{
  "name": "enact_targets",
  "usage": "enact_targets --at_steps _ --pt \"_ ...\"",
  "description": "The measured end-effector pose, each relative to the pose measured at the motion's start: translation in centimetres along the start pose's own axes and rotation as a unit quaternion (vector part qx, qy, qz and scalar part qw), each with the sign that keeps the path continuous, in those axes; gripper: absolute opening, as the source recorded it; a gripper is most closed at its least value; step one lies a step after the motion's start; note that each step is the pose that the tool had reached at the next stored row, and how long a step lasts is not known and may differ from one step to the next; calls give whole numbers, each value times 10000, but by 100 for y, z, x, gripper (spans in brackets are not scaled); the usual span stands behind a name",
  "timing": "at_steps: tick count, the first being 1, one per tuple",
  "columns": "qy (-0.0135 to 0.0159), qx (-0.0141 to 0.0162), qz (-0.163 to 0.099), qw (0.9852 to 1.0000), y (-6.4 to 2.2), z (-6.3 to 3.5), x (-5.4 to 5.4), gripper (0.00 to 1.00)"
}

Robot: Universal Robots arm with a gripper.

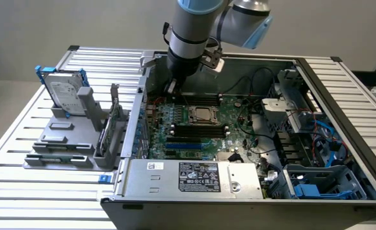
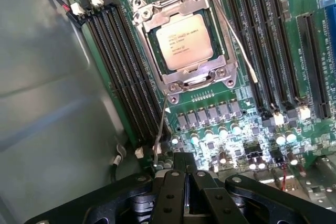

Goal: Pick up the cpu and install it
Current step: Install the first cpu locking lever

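An open computer case [image 1: 341, 81] lies on a slatted counter [image 1: 21, 158], and the robot arm reaches down into its far side. The cpu [image 2: 184, 41] sits flat in the socket in the middle of the motherboard [image 2: 252, 124], silver top up, with the metal socket frame [image 2: 149, 14] lying around its edges. The end effector [image 2: 184, 177] hovers just above the board, near the socket but apart from the cpu. Its fingers are pressed together and pinch nothing. Two thin wire levers stick out from the frame, one [image 2: 239, 45] along one side and one [image 2: 160, 124] pointing toward the end effector. I cannot tell whether they are latched. Judging by this, picking and seating look done, and locking the frame may remain. A hard drive [image 1: 65, 91] stands in a rack at the exterior view's left.
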State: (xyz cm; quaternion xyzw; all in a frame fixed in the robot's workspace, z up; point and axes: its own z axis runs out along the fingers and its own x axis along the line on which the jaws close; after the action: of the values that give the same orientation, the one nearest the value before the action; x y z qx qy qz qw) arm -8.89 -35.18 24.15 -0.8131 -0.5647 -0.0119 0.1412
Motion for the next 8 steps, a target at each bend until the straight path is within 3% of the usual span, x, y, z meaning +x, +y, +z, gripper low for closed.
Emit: enact_targets --at_steps 6,8 --pt "293 53 185 9994 -13 2 -5 11" --pt "366 50 286 9989 -14 2 -5 11"
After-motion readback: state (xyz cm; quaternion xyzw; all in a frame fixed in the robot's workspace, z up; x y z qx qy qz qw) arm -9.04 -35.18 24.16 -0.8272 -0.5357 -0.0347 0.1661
